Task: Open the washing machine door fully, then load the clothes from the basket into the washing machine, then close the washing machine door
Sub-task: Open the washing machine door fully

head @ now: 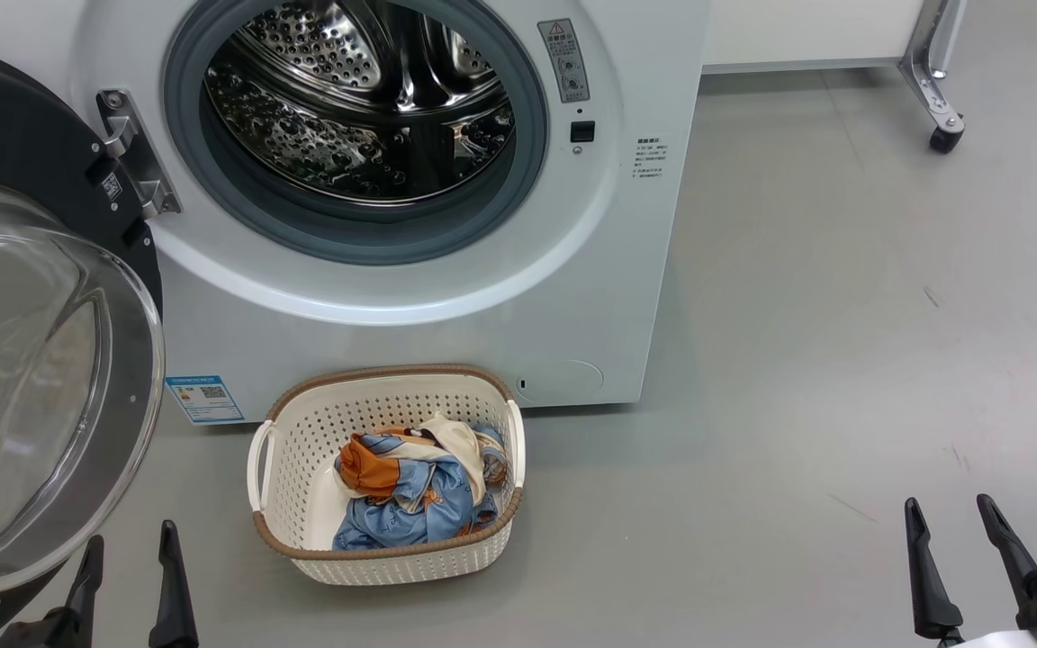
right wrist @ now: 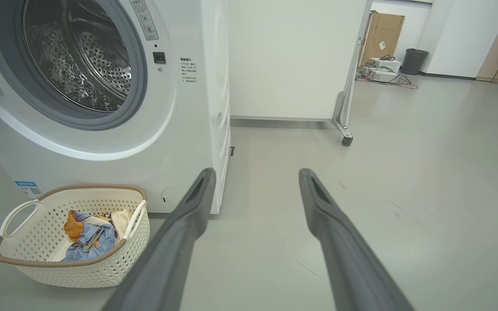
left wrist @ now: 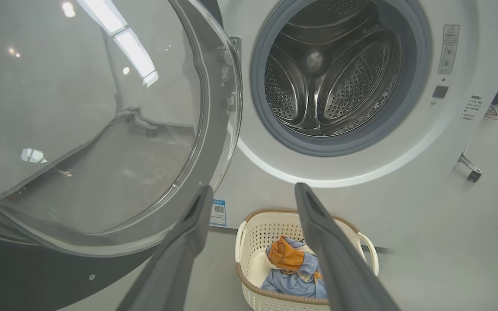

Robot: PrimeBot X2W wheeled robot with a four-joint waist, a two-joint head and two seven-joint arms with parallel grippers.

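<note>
The left gripper [head: 131, 535] sits at the near left with its two dark fingers spread wide and nothing between them. Its left finger stands just beside the low rim of the washing machine door [head: 32, 360]; the pictures do not show whether the two touch. The right gripper [head: 948, 504] sits at the near right, fingers parted just as wide and holding nothing, above bare grey floor [head: 798, 360] and well apart from the laundry.

The door stands swung out to the left on its metal hinge [head: 136, 153], its bulging glass bowl turned toward the near side inside the black rim. This leaves the round mouth of the washing machine [head: 446, 306] uncovered. A grey gasket [head: 338, 238] rings that mouth, and the perforated steel drum [head: 356, 108] shines behind it.

The basket [head: 401, 562] rests on the floor between the two grippers, nearer the left one. Its far rim is just beside the machine's front, below the mouth. The clothes [head: 419, 490] lie bunched in the basket's right half, light blue cloth with orange and cream folds on top. A blue-edged sticker [head: 203, 399] sits low on the machine's front, left of the basket. At the far right a castor [head: 943, 137] carries a metal leg.
</note>
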